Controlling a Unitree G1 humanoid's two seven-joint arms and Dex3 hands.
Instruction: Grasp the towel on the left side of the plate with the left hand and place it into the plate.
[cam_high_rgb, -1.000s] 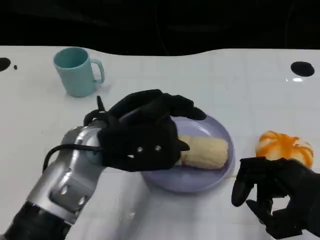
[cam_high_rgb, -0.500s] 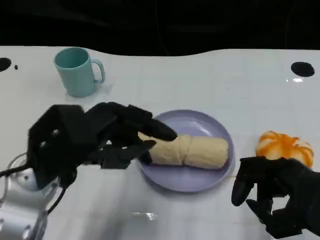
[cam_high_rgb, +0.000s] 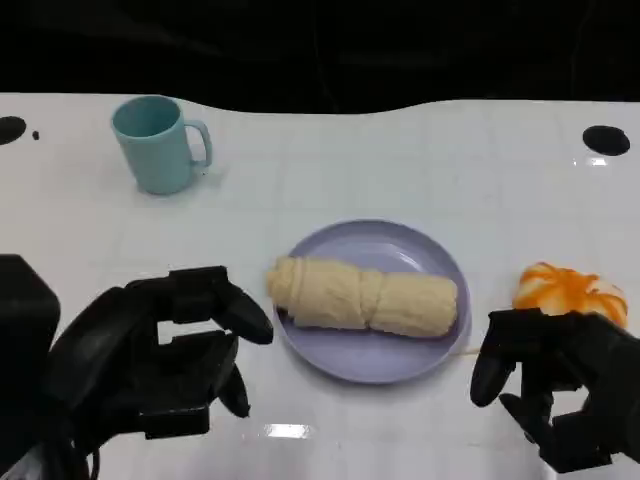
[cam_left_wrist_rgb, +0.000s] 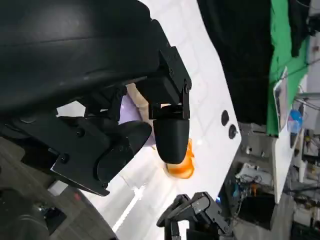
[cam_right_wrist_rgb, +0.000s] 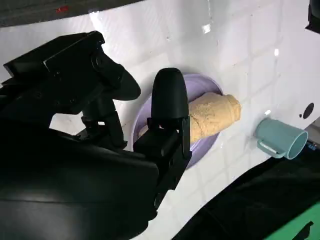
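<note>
Since a second ago the left hand (cam_high_rgb: 150, 365) has come away from the plate (cam_high_rgb: 425, 345) and now hovers well above the bench (cam_high_rgb: 400, 160) to the plate's left, holding nothing, its black fingers (cam_high_rgb: 225, 305) loosely curved and spread apart. Half a second ago those fingers were still above the near end of the towel (cam_high_rgb: 362, 295); now they are well clear of it.

That towel is a soft, cream-coloured roll with a nubbly terry surface, pinched into segments like a bolster. It lies flat in the plate with its long axis running left to right across the head view, one end overhanging the left rim and pointing toward the left hand, the other end reaching near the right rim. Its plate is round, smooth and pale lavender, with a shallow raised edge.

At the right, the right hand (cam_high_rgb: 560, 385) rests near the bench edge, empty, fingers partly curled but separated. Just beyond it sits a glossy orange-and-white lumpy object (cam_high_rgb: 568, 290). A smooth teal mug (cam_high_rgb: 155, 145) with a loop handle stands upright at the far left of the white, faintly gridded bench.
</note>
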